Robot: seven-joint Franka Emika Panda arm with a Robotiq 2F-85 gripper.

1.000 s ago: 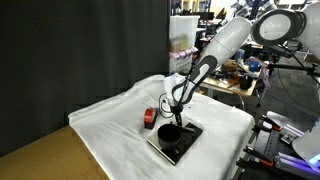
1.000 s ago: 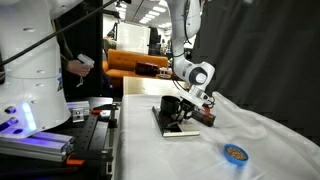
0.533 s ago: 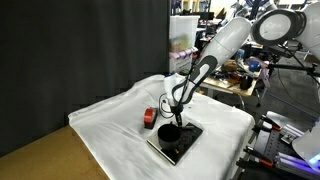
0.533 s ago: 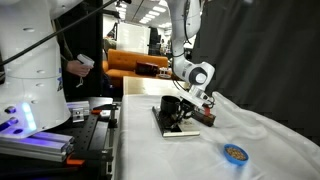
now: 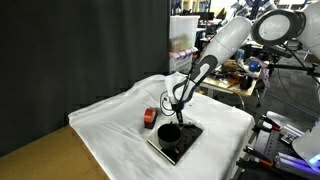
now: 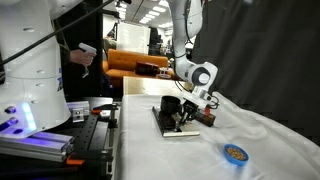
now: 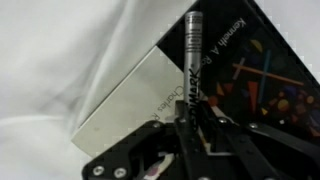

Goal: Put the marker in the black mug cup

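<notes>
Now that the jaws have pinched shut on its near end, the grey-barrelled marker (image 7: 193, 60) with black lettering sits in the black gripper (image 7: 190, 128), low over the flat dark pale-edged slab (image 7: 255, 50), so lifting looks next. The squat round black mug (image 5: 170, 131), standing on that slab, shows nothing inside.

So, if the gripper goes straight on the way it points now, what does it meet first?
Probably the dark book right under it. The gripper is shut on the marker, which seems to lie on the book's cover. Depth is hard to judge.
</notes>
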